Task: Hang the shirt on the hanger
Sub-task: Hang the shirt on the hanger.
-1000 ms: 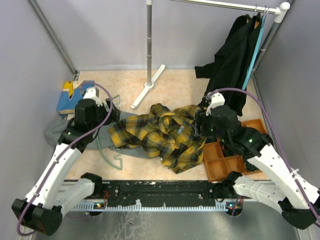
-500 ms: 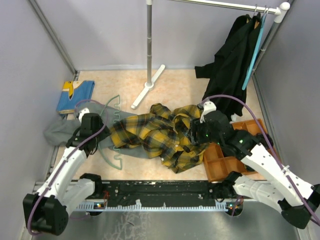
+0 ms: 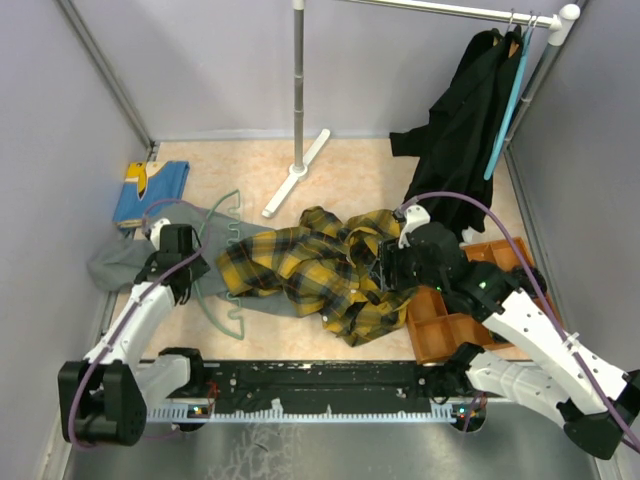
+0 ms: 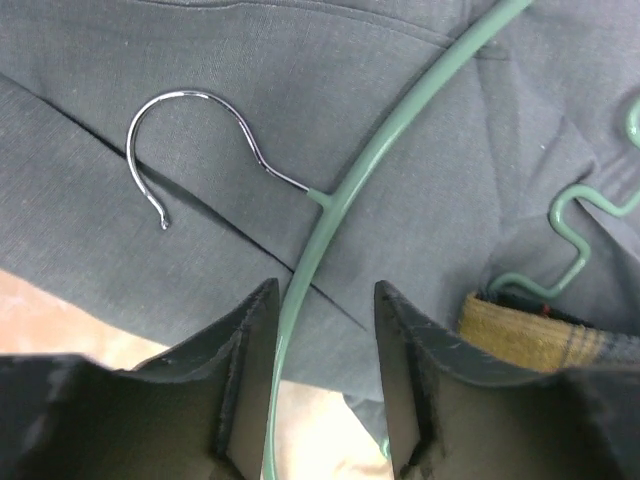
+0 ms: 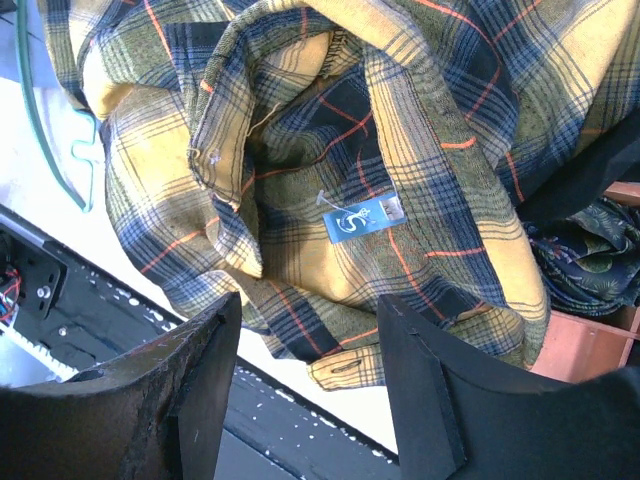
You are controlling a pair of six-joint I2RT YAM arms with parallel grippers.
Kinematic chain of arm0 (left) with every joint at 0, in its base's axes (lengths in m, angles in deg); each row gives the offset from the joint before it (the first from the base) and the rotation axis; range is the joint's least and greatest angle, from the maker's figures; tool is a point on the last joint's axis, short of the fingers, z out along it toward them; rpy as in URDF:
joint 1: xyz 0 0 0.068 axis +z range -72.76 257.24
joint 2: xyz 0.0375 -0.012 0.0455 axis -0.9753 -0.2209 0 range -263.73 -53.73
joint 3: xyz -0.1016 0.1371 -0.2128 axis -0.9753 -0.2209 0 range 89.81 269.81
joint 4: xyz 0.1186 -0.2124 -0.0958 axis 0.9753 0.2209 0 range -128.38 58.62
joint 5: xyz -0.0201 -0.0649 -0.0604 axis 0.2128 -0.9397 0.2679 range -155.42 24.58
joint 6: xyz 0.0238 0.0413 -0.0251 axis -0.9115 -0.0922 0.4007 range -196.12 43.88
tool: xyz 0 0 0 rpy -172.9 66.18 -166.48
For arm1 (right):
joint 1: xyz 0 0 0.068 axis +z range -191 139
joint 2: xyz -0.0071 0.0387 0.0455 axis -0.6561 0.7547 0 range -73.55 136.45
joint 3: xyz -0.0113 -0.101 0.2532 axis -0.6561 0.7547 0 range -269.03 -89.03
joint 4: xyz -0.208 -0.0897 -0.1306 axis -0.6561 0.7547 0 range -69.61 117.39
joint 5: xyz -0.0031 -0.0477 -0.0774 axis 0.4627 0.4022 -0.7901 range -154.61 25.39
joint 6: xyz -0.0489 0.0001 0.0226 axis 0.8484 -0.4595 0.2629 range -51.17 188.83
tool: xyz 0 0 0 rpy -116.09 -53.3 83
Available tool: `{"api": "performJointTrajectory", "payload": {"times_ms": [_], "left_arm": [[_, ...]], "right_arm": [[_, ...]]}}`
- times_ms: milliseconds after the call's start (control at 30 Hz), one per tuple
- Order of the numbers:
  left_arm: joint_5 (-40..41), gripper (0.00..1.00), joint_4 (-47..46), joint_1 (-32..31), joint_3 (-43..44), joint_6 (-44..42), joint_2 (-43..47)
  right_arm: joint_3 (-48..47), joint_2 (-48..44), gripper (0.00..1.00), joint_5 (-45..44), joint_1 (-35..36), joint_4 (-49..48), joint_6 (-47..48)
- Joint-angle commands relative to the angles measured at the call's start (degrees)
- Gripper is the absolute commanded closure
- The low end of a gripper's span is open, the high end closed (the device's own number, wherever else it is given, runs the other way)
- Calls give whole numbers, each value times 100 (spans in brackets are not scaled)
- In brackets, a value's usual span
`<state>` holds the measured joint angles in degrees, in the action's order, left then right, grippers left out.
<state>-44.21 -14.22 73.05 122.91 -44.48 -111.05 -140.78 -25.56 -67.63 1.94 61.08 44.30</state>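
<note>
The pale teal hanger [image 3: 213, 300] lies on a grey garment [image 3: 118, 262] at the left. Its wavy lower bar [image 4: 572, 228] partly runs under the yellow plaid shirt [image 3: 320, 272]. My left gripper [image 3: 188, 262] is low over it. In the left wrist view the hanger's arm [image 4: 345, 180] runs between the open jaws [image 4: 326, 290], close to the left finger, with the metal hook [image 4: 190, 130] just ahead. My right gripper [image 3: 386, 268] hovers open [image 5: 308, 300] over the crumpled shirt [image 5: 330, 150], above its collar and blue label [image 5: 362, 220], holding nothing.
An orange divided tray [image 3: 447, 322] sits right of the shirt, under the right arm. Black garments [image 3: 468, 115] hang on the rail at the back right. The rack's post and foot [image 3: 297, 165] stand behind the shirt. A blue folded item [image 3: 150, 190] lies far left.
The left arm drew back towards the near left and came down over the hanger, its jaws narrowing round the hanger's arm. The right gripper shifted slightly left over the shirt, then stayed.
</note>
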Motion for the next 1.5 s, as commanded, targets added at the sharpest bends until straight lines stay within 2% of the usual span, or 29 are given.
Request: {"api": "performJointTrajectory", "payload": {"times_ms": [0,33,67,200,300,400,500,600,733,867,967,1100,1200,1300,1467], "left_arm": [[-280,63,-601,175,-164,-196,-353],[-321,71,-684,199,-202,-214,-453],[-336,74,-759,233,-237,-224,-561],[-447,76,-859,439,-170,-265,-977],[-408,74,-874,511,-164,-253,-1074],[-341,65,-810,541,-149,-236,-1035],[-207,61,-697,550,-134,-197,-937],[-194,62,-702,550,-135,-206,-896],[-406,71,-836,553,-183,-235,-1040],[-416,71,-823,551,-122,-243,-1162],[-442,69,-851,563,-112,-247,-1250],[-467,60,-839,583,-23,-242,-1476],[-535,71,-888,588,11,-282,-1577],[-599,87,-741,591,161,-389,-1553],[-781,100,-311,583,549,-506,-992]], "right_arm": [[-46,-131,43,136,-13,-239,-28],[-53,-132,43,136,-7,-230,-11],[-61,-136,43,143,-12,-216,-7],[-69,-149,43,164,-9,-193,10],[-82,-144,43,179,-12,-193,21],[-75,-149,43,201,-18,-202,28],[-81,-141,43,215,-13,-217,41],[-81,-126,43,233,-12,-235,58],[-74,-102,43,254,-13,-271,63],[-70,-86,42,280,-9,-306,54],[-84,-71,42,302,-7,-316,30],[-134,-87,42,316,-13,-259,28],[-183,-105,41,288,-13,-222,44],[-231,-114,41,260,-12,-172,55],[-288,-148,41,181,-13,-134,73]]}}
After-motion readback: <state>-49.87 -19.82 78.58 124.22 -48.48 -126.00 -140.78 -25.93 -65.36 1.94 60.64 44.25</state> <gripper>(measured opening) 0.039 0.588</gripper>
